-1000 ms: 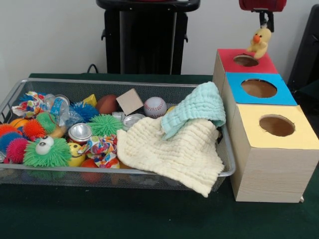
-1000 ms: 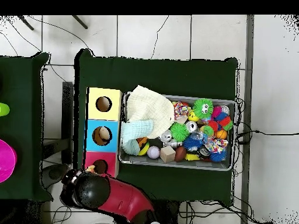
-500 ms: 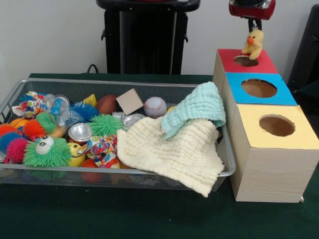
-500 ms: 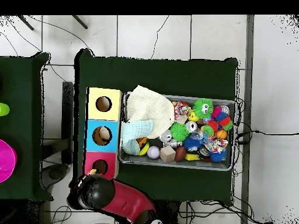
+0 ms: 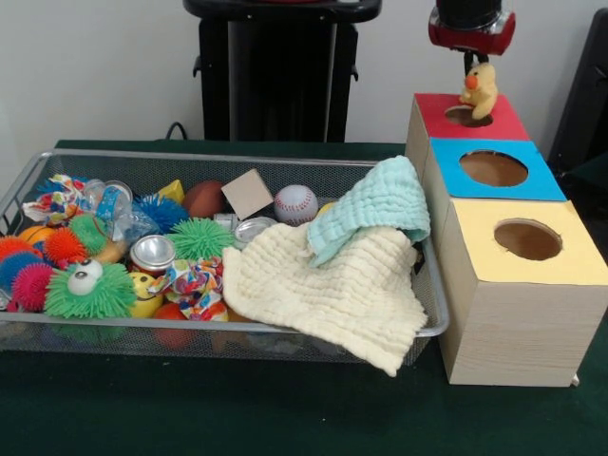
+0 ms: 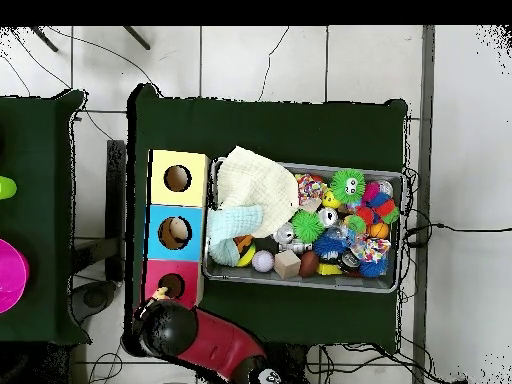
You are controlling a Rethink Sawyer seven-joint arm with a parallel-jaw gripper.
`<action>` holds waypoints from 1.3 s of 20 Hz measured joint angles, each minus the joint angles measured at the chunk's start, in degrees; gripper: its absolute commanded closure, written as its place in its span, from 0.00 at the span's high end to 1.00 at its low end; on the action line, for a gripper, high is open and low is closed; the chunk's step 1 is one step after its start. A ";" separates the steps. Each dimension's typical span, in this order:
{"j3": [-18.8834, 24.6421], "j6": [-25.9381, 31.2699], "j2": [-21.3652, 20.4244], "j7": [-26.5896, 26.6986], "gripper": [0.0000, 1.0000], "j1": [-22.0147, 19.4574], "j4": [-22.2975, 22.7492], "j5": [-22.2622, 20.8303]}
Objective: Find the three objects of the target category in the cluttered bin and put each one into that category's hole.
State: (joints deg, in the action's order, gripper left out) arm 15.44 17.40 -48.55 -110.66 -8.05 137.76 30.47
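- Arm: descends from the top edge; gripper [image 5: 471, 65] pinches the yellow duckling [image 5: 480, 89] by its top, toy hanging over the back-right rim of the hole [image 5: 467, 115] of the red-faced box [image 5: 494, 122].
- Change: duckling has shifted left and lower, now nearly touching the hole's rim.
- Clearance: wire-mesh basket [image 5: 237, 158] stands well left; cream cloth [image 5: 328, 294] overhangs its near rim.
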 measured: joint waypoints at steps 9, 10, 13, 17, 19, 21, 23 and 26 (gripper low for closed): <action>-0.01 0.01 -4.64 0.00 0.00 0.00 0.38 0.01; -0.01 0.01 -5.36 0.00 0.00 0.00 0.38 0.02; -0.02 0.01 -7.04 0.00 0.00 0.00 0.41 0.21; -0.02 0.02 -8.65 0.00 0.00 0.00 0.45 0.53; -0.02 0.02 -9.21 0.00 0.00 0.00 0.46 0.81; 0.00 0.02 -9.37 0.00 0.00 -0.04 0.49 1.16; 0.00 0.02 -9.42 0.00 0.00 -0.06 0.53 1.45; 0.00 0.02 -9.42 0.00 0.00 -0.06 0.56 1.75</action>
State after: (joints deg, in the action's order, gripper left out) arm 15.44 17.42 -57.97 -110.66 -8.12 138.33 32.22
